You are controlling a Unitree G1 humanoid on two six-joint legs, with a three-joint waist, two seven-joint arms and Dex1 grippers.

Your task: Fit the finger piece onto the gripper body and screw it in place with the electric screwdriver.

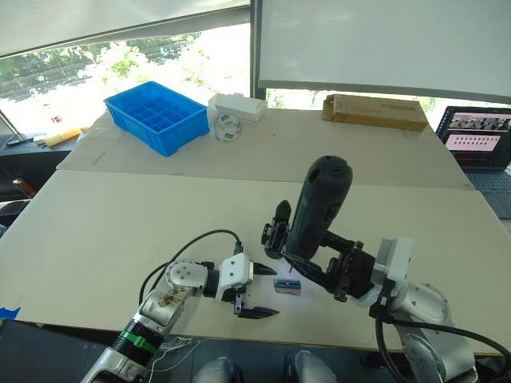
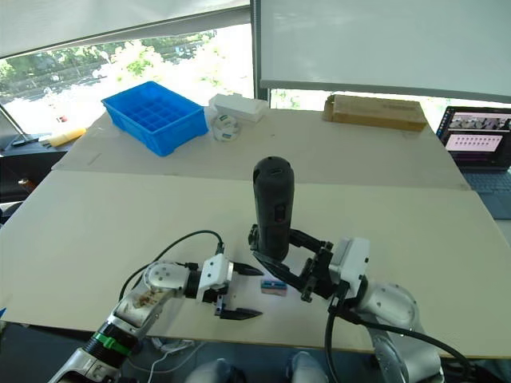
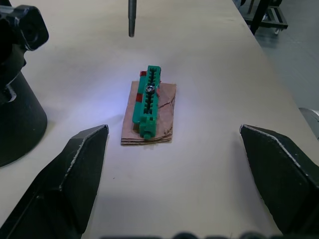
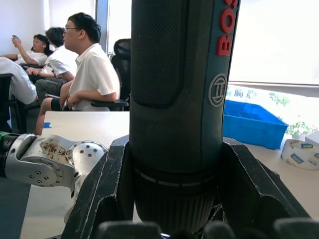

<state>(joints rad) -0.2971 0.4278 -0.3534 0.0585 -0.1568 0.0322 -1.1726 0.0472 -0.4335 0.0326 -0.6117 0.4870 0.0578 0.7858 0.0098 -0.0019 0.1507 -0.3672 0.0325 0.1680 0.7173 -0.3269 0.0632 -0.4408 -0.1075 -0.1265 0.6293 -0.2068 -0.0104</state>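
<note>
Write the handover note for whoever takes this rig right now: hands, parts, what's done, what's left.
Left hand: open, low over the table, fingers either side of the green-topped block, not touching it.
Right hand: shut on the screwdriver, held upright, bit pointing down, clear of the table just beyond the block.
Gripper body: no separate one on the table beside the block.
A small screw sits on the block.
Done: screwdriver is in hand.
Left: whether the finger piece is already on the body cannot be told; check that, then drive the screw.
</note>
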